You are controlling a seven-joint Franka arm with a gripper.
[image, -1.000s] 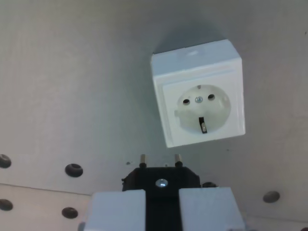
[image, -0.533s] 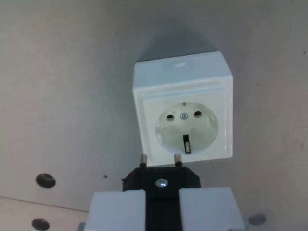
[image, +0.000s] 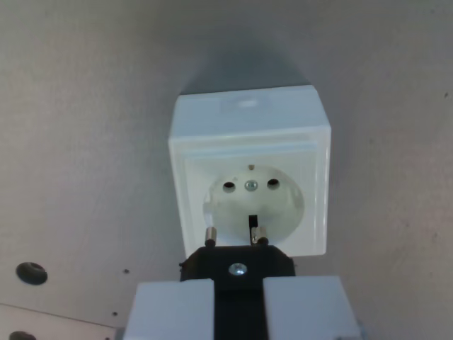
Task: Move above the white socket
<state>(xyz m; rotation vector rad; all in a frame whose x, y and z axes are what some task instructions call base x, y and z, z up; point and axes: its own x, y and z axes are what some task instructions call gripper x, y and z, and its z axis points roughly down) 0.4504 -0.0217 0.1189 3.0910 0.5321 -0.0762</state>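
While the end effector (image: 238,301) at bottom centre grips a black plug (image: 237,263), its two pins overlap the white socket (image: 250,180) mid-frame.

The white socket (image: 251,177) looks like smooth moulded plastic with a soft sheen, a small bright metal screw at the centre of its recess. The black plug (image: 238,265) is matt plastic with two shiny metal pins and a glinting metal screw. The tool (image: 238,308) shows pale, smooth matt faces. The grey tabletop (image: 85,156) looks matt and faintly grainy
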